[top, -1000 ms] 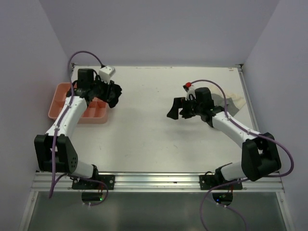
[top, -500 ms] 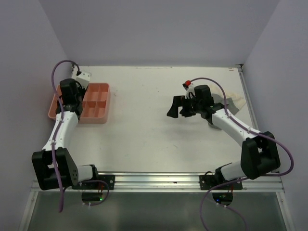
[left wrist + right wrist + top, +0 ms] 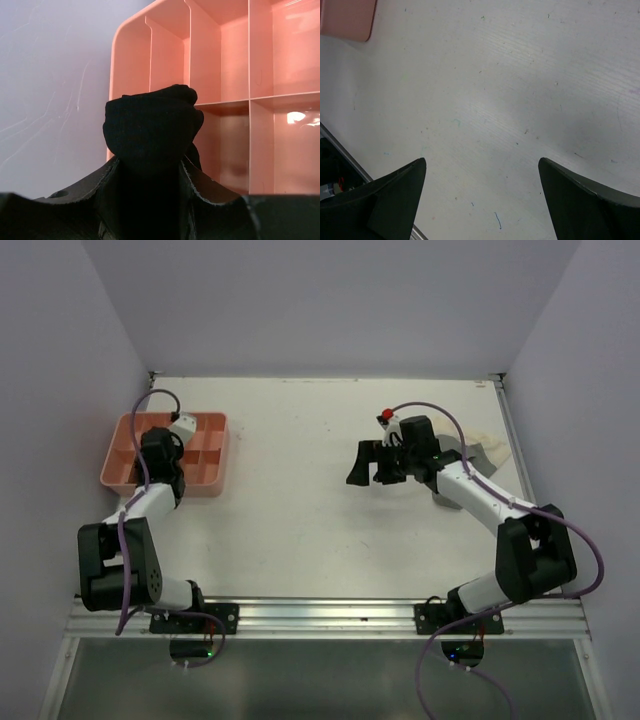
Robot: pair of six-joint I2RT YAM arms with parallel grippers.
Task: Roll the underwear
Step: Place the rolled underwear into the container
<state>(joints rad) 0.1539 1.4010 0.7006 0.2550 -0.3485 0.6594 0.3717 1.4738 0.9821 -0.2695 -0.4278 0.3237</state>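
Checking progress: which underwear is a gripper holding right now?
The black underwear, clamped in the left gripper over the pink tray; the cream piece lies loose beyond the right arm.

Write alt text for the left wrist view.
A bundle of black underwear fills the centre, clamped in the left gripper. Beyond it, a pink compartment tray sits on the pale table.

The white table (image 3: 300, 520) carries a pink compartment tray (image 3: 206, 491) at left and, probably, cream underwear (image 3: 490, 452) at far right.
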